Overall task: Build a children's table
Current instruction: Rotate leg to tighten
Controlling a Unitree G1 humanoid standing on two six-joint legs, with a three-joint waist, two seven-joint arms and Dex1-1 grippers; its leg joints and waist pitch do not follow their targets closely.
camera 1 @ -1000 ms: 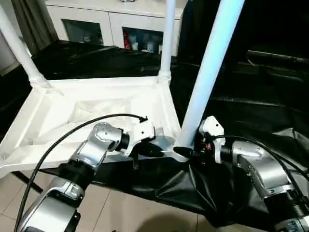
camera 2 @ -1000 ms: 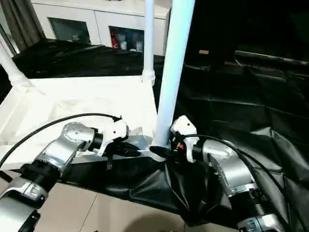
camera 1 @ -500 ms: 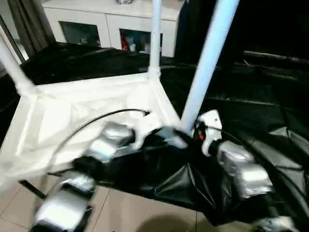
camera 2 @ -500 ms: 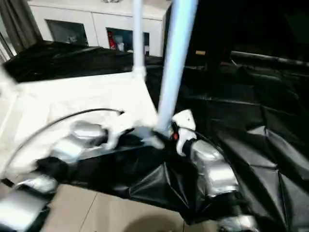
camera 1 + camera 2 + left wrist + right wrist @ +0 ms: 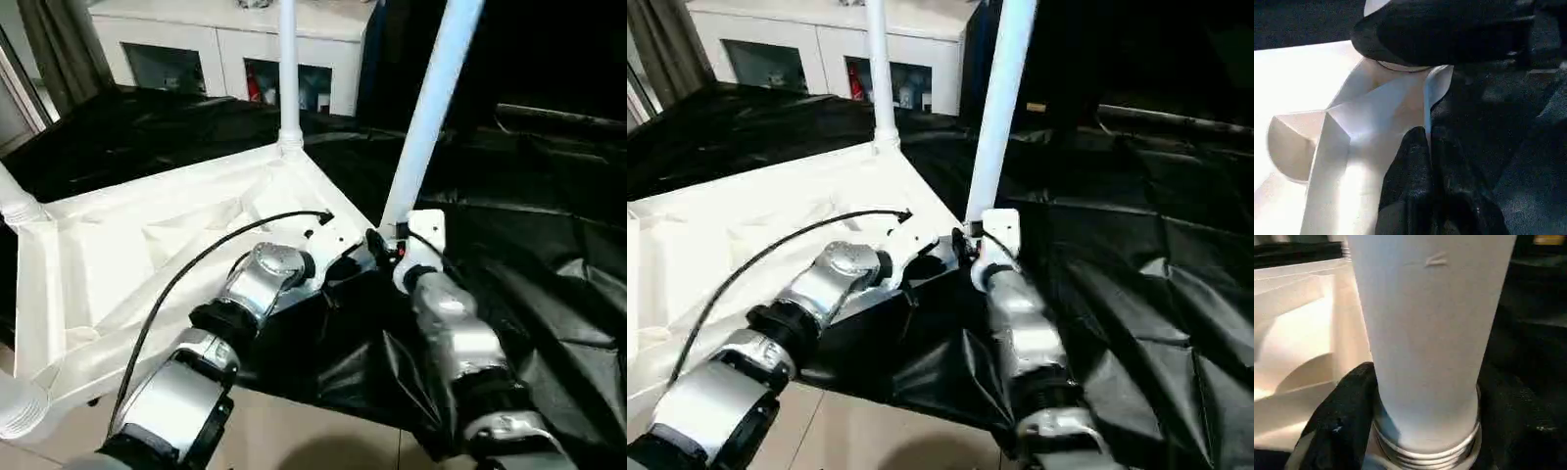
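Upside down on the large black-draped table (image 5: 549, 245): the children's table (image 5: 127, 264), ribbed underside up, its near edge jutting out over the tiled floor (image 5: 294, 431). At far left, a leg (image 5: 15, 201) rising from its corner socket and running out of frame; at the near-left corner, a round white end (image 5: 18, 406) at the frame edge. Further back, a second leg (image 5: 287, 69) upright in the far corner socket, in front of the white cabinet with glass doors (image 5: 225, 59). Nearer the middle, the left gripper (image 5: 343, 262) reaching in over the tabletop's near rim, black fingers (image 5: 1420, 171) pressed together, clenched on the thin white rim wall next to the corner socket. A black cable (image 5: 196, 269) looping over the silver left forearm. Right of that, a third leg (image 5: 431, 98) standing in the near-right corner socket, leaning slightly. At its base, the right gripper (image 5: 1425, 431), one black finger (image 5: 1339, 416) on either side of the tube just above the ringed collar, grasping the leg close to the socket. Further right, crumpled black cloth draping off the table edge.
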